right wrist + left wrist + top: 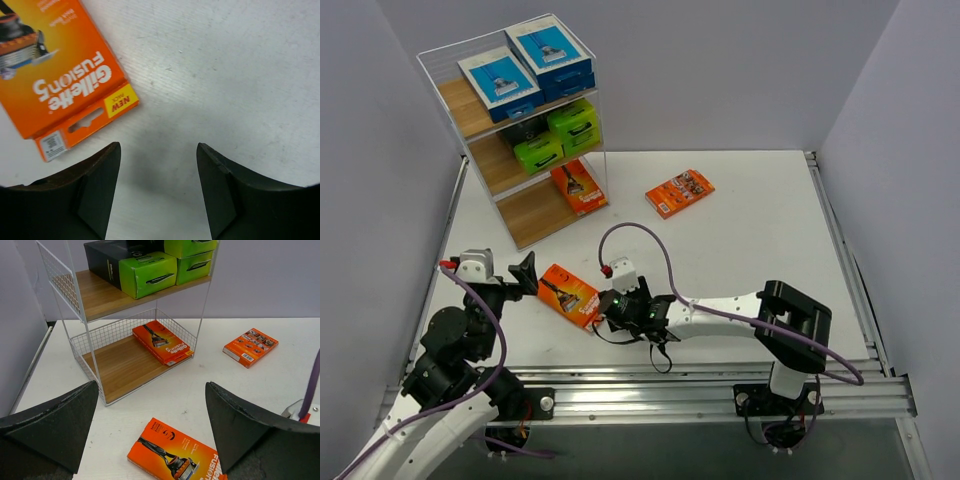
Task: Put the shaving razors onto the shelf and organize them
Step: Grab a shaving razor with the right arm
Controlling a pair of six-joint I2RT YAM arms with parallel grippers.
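Orange razor pack (55,85), just beyond right fingers (95,190), not between them

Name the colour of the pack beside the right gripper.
Orange. The pack shows best in right wrist view.

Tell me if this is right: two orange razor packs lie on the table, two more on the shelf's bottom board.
No. Only one orange pack sits on the bottom board of the shelf, as the left wrist view shows. The near pack and the far pack do lie on the table.
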